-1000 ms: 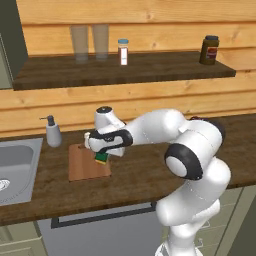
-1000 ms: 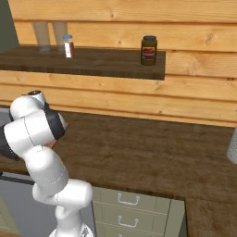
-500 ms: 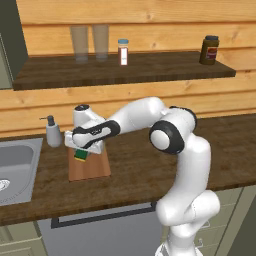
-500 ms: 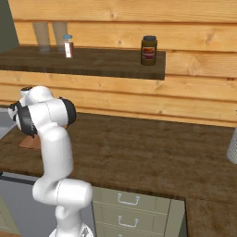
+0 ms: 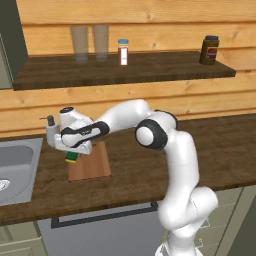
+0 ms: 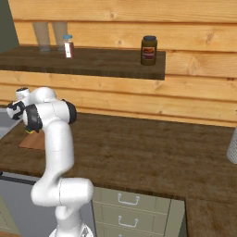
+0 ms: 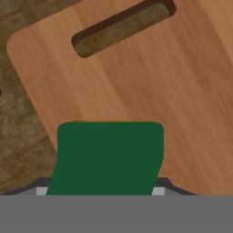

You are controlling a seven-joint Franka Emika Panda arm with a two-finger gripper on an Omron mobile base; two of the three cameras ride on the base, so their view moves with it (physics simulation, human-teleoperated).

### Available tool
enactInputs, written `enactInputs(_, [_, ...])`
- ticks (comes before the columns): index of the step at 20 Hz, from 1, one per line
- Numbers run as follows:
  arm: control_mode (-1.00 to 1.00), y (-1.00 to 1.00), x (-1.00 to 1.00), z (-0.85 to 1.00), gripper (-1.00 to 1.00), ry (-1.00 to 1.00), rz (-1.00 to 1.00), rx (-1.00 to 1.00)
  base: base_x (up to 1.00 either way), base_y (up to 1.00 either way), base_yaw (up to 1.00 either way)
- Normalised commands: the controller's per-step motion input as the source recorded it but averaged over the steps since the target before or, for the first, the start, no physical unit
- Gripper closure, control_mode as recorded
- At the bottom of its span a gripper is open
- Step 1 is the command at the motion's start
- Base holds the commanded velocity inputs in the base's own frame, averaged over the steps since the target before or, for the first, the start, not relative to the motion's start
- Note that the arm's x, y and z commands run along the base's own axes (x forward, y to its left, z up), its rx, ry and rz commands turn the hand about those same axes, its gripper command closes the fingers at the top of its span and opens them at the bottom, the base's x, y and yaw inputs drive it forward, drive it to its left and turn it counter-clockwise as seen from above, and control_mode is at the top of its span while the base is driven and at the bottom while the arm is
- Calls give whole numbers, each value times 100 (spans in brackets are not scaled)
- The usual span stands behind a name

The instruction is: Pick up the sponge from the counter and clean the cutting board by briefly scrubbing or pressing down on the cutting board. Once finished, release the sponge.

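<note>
My gripper (image 5: 73, 152) is shut on the sponge (image 5: 72, 157), a small green block with a yellow underside. It is held low over the left edge of the cutting board (image 5: 92, 163), a reddish-brown board lying on the dark counter (image 5: 130, 175). In the hand view the green sponge (image 7: 109, 157) covers the fingertips, with the cutting board (image 7: 173, 95) and its slot handle (image 7: 123, 27) just beyond. Whether the sponge presses on the wood I cannot tell. From the right base view the arm hides the hand, and one corner of the cutting board (image 6: 32, 141) shows.
A steel sink (image 5: 15, 167) lies left of the board, and a soap dispenser (image 5: 50, 128) stands just behind the hand. The shelf (image 5: 125, 70) above carries two glasses (image 5: 90, 42), a small bottle (image 5: 123, 52) and a dark jar (image 5: 209, 49).
The arm has swept left across the cutting board with the sponge held, from the board's right part to its left edge. The grip has stayed shut.
</note>
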Motion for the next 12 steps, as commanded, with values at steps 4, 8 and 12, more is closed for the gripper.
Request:
enactInputs(4, [-100, -8, 0, -52, 100, 0, 0, 0, 0, 0, 0])
enactInputs(8, [-100, -22, 0, -55, 100, -1, 0, 0, 0, 0, 0])
enactInputs(12, [-100, -25, 0, -61, 100, 0, 0, 0, 0, 0, 0])
